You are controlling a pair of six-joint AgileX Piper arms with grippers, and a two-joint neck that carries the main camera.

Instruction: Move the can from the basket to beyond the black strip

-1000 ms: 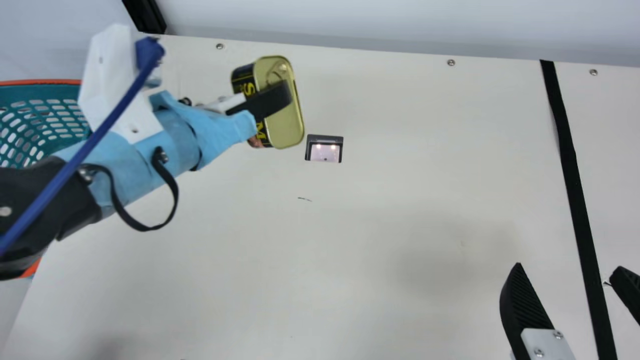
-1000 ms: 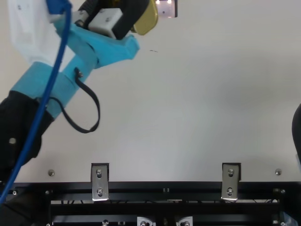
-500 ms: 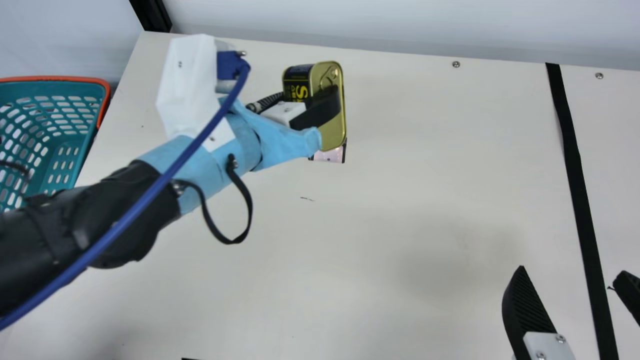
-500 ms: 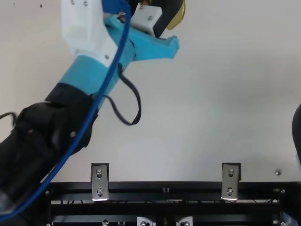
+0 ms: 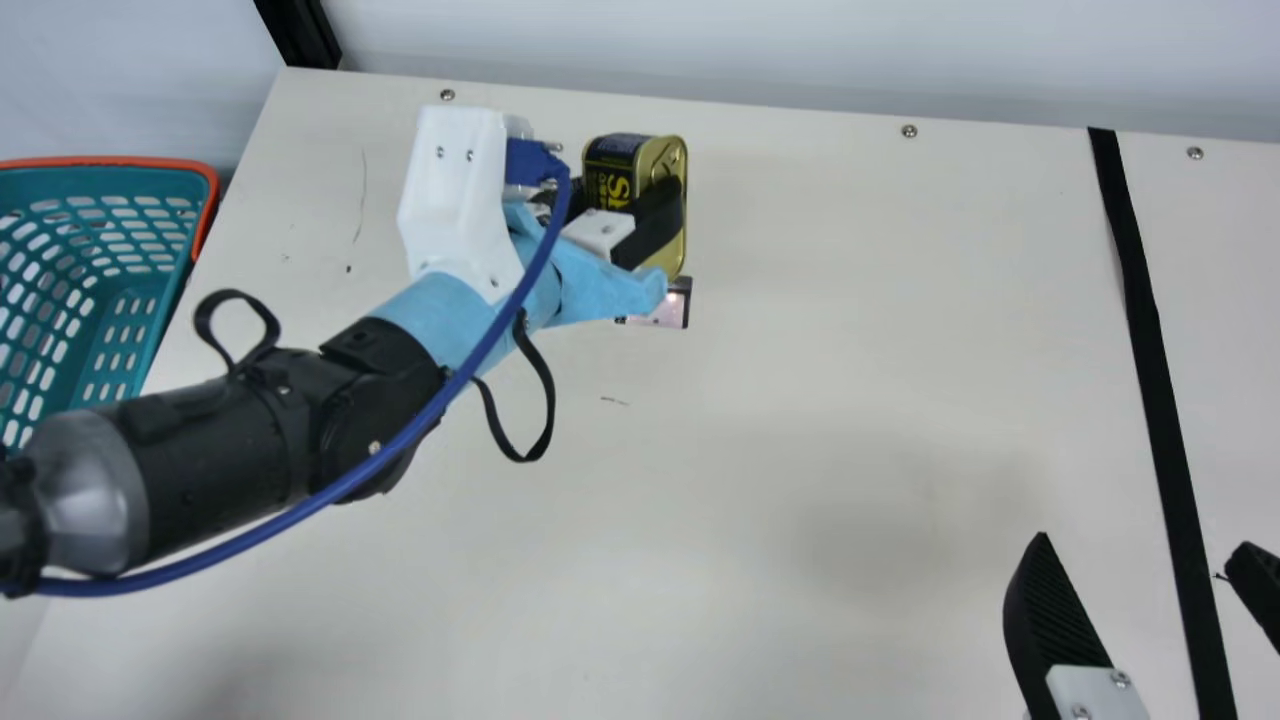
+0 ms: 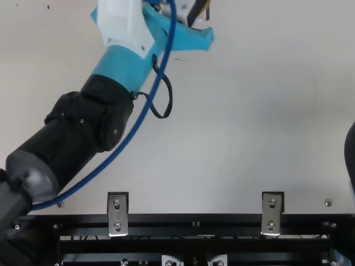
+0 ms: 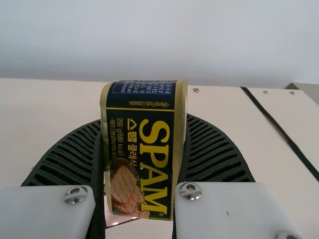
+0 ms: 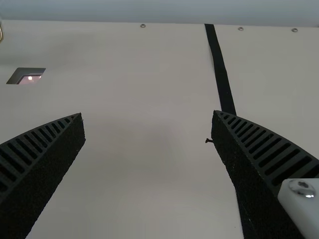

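Can [image 5: 612, 165] and left gripper [image 5: 620, 200] have shifted away from the basket [image 5: 205, 180]; that gripper grasps the can, well apart from the black strip [image 5: 1147, 340]. Right gripper [image 5: 1143, 542] is spread wide.

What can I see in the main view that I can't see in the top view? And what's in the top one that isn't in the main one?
Main view: the basket and the long black strip.
Top view: two metal brackets on a black rail.
Both: my left arm, its blue cable, the table and the can, just a gold sliver from the top.
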